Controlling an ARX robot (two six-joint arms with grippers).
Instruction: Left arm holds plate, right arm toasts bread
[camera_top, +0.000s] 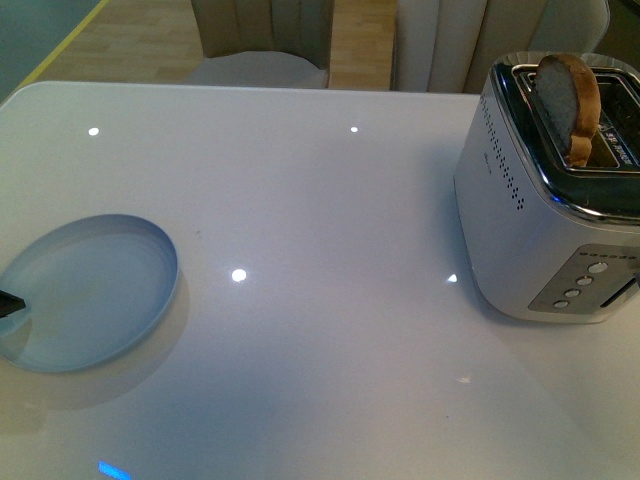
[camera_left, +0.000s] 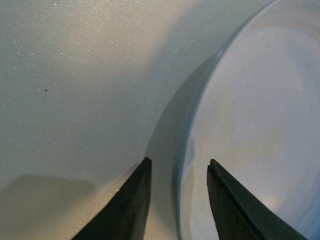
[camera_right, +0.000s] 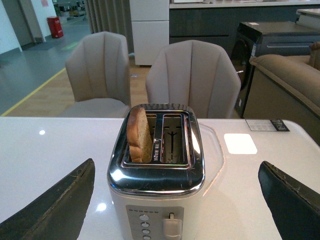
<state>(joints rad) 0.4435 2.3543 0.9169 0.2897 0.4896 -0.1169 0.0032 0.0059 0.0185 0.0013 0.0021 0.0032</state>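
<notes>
The bread (camera_top: 570, 105) stands upright in one slot of the toaster (camera_top: 510, 240), its rounded top well clear of the chrome. From the right wrist view the slice (camera_right: 139, 134) fills one slot and the slot just beside it is empty. The lever (camera_right: 171, 226) on the toaster's control face sits high in its track, beside a column of round buttons, though whether the toaster is running cannot be told from here.

Now the right gripper (camera_right: 175, 210): its two dark jaws are spread wide, one on either side of the toaster, and nothing is between them. It faces the toaster's control end, apart from the slice.

Far across the white table (camera_top: 330, 330) from the toaster lies the plate (camera_top: 90, 290), flat on the surface and bare. The left gripper (camera_left: 177, 200) is there, its jaws parted and straddling the plate's raised rim (camera_left: 186, 165), one inside the plate, one outside on the table. The gap shows on both sides, so the rim is bracketed but not yet pinched.

So where does that leave things? The slice is in the toaster, which looks like the loading done. The plate is not yet lifted or firmly held, and the bread has yet to reach it.
</notes>
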